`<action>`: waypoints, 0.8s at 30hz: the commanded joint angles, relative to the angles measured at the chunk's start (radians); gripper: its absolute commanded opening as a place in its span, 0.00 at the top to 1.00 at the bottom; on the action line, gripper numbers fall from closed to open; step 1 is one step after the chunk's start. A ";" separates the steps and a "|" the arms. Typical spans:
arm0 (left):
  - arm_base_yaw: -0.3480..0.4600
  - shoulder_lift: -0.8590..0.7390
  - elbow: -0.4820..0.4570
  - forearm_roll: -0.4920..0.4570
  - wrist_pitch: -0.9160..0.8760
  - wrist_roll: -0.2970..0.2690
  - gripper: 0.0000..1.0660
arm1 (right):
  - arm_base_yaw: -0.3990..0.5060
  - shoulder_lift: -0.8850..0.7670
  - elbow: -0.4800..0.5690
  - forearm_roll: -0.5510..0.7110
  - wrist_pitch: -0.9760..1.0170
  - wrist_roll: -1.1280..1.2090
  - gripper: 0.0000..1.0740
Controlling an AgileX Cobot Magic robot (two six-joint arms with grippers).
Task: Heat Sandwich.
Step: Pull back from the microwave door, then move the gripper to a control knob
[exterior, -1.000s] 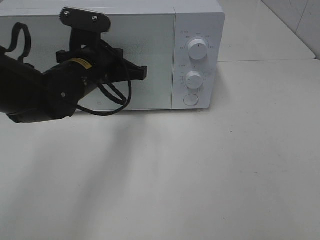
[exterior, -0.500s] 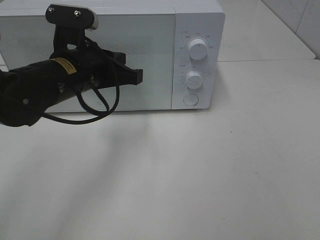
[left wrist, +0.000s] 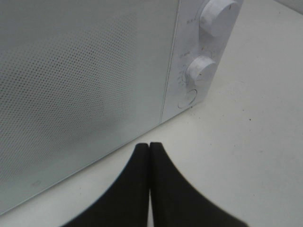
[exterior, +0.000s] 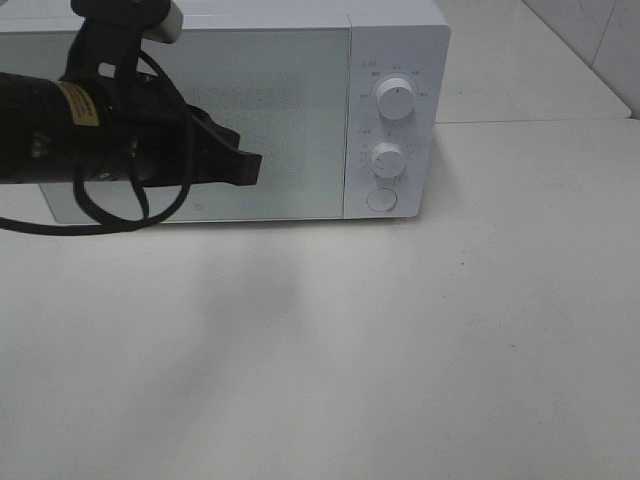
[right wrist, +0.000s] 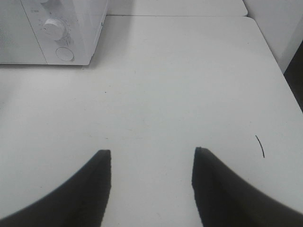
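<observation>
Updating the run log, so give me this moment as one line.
left gripper: shut, empty, in front of white microwave oven, door closed | right gripper: open, empty, above white table | sandwich: not in view

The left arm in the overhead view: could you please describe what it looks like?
The left arm is a thick black tube with a yellow label and a looping black cable. Its pincer is black, with two fingers tapering to blunt tips.
</observation>
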 commanded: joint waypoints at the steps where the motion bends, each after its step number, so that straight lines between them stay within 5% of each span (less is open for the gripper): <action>1: 0.001 -0.079 0.003 0.003 0.118 -0.007 1.00 | -0.005 -0.024 -0.001 0.000 -0.012 -0.011 0.51; 9: 0.001 -0.212 0.003 0.002 0.352 -0.008 0.97 | -0.005 -0.024 -0.001 0.000 -0.012 -0.011 0.51; 13: 0.013 -0.286 0.003 -0.001 0.475 -0.025 0.81 | -0.005 -0.024 -0.001 0.000 -0.012 -0.011 0.51; 14: 0.043 -0.321 0.003 -0.010 0.533 -0.034 0.69 | -0.005 -0.024 -0.001 0.000 -0.012 -0.011 0.51; 19: 0.145 -0.409 0.003 -0.034 0.692 -0.041 0.45 | -0.005 -0.024 -0.001 0.000 -0.012 -0.011 0.51; 24: 0.264 -0.494 0.003 -0.039 0.877 -0.038 0.36 | -0.005 -0.024 -0.001 0.000 -0.012 -0.011 0.51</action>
